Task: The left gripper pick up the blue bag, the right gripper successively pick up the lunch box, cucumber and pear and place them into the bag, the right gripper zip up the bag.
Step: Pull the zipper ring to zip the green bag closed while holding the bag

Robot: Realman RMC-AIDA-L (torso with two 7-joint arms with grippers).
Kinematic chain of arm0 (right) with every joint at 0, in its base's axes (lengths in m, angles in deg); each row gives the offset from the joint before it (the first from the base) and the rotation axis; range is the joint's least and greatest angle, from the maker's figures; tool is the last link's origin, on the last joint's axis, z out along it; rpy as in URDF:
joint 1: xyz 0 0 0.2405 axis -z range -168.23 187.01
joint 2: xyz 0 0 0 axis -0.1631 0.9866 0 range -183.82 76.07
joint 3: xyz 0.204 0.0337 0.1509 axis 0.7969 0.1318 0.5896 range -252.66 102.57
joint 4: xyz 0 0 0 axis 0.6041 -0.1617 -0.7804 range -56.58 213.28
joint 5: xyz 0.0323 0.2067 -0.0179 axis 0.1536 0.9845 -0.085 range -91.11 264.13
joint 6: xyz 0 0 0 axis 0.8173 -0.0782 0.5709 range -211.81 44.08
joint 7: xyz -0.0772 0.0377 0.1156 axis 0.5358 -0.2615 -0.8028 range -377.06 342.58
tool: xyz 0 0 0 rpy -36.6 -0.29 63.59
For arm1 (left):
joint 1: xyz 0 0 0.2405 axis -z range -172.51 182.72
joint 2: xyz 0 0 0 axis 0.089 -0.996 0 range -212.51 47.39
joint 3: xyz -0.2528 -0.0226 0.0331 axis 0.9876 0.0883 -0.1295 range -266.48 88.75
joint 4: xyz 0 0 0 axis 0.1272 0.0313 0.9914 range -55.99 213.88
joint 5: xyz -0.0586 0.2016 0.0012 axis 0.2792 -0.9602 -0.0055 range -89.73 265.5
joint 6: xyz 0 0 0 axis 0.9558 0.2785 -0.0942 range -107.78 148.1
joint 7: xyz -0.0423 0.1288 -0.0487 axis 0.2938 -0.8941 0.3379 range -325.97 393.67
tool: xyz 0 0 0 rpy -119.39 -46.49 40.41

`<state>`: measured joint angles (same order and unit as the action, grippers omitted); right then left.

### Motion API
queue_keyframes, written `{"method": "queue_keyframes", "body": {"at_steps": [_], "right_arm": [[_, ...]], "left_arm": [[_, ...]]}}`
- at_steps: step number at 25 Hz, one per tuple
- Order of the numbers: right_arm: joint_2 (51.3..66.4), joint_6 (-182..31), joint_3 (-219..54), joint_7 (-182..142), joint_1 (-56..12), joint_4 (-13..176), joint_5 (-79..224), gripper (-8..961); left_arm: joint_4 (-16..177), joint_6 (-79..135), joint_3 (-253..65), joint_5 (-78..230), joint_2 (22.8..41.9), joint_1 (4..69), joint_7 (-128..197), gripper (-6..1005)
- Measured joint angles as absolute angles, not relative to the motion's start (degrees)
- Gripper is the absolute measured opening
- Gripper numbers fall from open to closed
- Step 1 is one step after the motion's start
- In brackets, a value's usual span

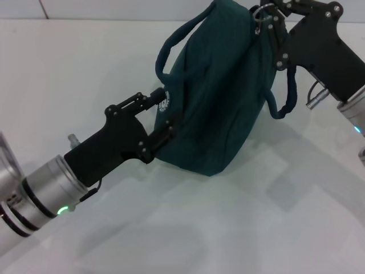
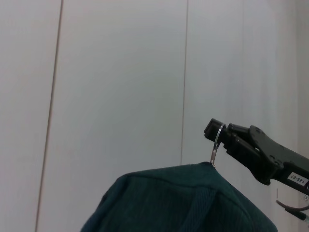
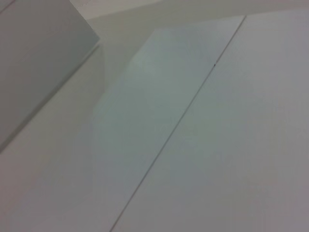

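Observation:
The blue bag [image 1: 219,97] is a dark teal fabric bag that stands tilted on the white table. Its top looks closed and its loop handles [image 1: 171,45] hang loose. My left gripper [image 1: 168,114] is partly open at the bag's side, by the small white logo [image 1: 164,104]. My right gripper [image 1: 267,16] is at the bag's top corner, shut on the metal ring zip pull [image 1: 259,14]. The left wrist view shows that ring [image 2: 217,144] pinched by the right gripper [image 2: 223,137] above the bag's top [image 2: 183,203]. The lunch box, cucumber and pear are out of view.
A white table [image 1: 256,217] lies all around the bag, with the bag's shadow to its right. White wall panels with thin seams [image 2: 186,82] stand behind. The right wrist view shows only pale panels and a seam [image 3: 178,121].

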<state>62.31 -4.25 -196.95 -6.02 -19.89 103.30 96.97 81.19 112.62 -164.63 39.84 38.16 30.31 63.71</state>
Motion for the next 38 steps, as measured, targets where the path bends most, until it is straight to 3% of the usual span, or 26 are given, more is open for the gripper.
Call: {"method": "queue_keyframes", "body": {"at_steps": [14,19,25,28,38], "right_arm": [[62.31,-4.42,-198.3,-6.08,-20.43,103.19,97.0,35],[62.31,-4.43,-198.6,-6.08,-20.48,103.11,97.13,35],[62.31,-4.42,-198.65,-6.08,-20.28,103.09,97.07,35],[62.31,-4.42,-198.64,-6.08,-20.2,103.06,97.02,35],[62.31,-4.42,-199.49,-6.08,-20.17,103.23,96.99,34]], "left_arm": [[79.18,112.33,-165.17,39.6,38.2,36.01,66.77,790],[78.5,109.48,-164.56,41.36,38.2,36.98,67.52,902],[78.5,108.95,-164.78,41.46,38.2,37.04,67.38,814],[78.65,108.56,-164.78,41.48,38.2,36.96,67.03,580],[79.07,107.6,-165.03,40.68,38.2,37.24,65.2,366]]}}
